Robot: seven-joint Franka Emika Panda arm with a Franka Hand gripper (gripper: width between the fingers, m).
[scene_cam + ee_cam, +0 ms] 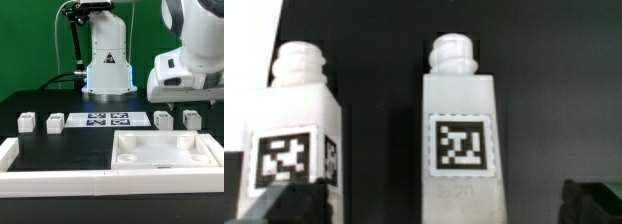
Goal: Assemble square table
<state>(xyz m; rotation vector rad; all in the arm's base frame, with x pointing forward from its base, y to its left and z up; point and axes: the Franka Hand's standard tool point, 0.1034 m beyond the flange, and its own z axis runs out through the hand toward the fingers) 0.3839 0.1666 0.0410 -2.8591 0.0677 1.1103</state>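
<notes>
The square tabletop slab (165, 150) lies at the exterior view's front right, rimmed and recessed face up. Four small white tagged posts lie behind it: two on the left (27, 122) (54, 122) and two on the right (163, 119) (192, 118). My gripper (186, 103) hangs open just above the right pair. In the wrist view one post (459, 120) lies between my open dark fingertips (287, 205), and my gripper (441, 205) is not touching it. A second post (299, 130) lies beside it.
The marker board (108, 121) lies flat between the two pairs of posts. A long white rail (50, 182) edges the black surface along the front and left. The arm's white base (108, 60) stands at the back.
</notes>
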